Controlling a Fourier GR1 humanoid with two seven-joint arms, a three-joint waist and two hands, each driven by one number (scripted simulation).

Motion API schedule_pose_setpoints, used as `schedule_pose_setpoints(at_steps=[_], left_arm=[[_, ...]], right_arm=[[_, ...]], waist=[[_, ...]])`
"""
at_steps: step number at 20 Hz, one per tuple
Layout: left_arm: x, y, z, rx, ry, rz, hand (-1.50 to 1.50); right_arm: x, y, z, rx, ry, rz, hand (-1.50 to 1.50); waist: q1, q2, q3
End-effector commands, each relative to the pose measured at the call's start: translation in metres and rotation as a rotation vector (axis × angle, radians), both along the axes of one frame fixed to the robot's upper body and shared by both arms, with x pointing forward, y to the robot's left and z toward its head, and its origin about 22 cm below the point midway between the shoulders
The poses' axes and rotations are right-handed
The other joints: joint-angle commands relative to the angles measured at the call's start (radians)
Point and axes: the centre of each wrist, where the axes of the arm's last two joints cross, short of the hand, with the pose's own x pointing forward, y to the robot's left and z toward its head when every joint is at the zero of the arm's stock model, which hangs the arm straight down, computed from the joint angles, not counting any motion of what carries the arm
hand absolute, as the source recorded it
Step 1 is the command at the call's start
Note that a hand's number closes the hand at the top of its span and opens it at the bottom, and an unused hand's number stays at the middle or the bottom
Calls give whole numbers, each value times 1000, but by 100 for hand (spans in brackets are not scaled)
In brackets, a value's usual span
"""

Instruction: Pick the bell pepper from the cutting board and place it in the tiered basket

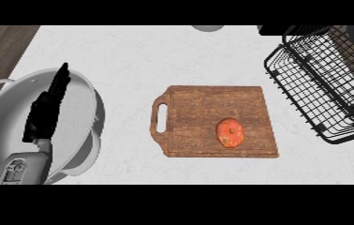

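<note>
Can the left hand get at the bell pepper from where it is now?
Probably yes. The left hand rests open over the white pan, and only bare counter and board lie between it and the bell pepper on the cutting board.

Black left hand, grey forearm.

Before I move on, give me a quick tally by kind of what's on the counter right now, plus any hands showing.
Bell pepper: 1, orange, lying on the board
Cutting board: 1, wooden
Wire basket: 1, black, at the right edge
Pan: 1, grey, at the left
Left hand: 1, open, over the pan
Round object: 1, grey, at the top edge
Total: at least 6
</note>
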Motion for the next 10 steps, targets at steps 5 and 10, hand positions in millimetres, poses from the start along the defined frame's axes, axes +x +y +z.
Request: schedule_pose_setpoints(at_steps=[5,10], left_arm=[[10,-5,6,-2,-2,4,0],[-5,9,-3,-1,13,14,0]], right_arm=[[-9,-14,-39,213,-37,-38,150],[-21,-34,-68,359,-161,-119,-150]], waist=[[-8,-1,0],[-11,-3,0]])
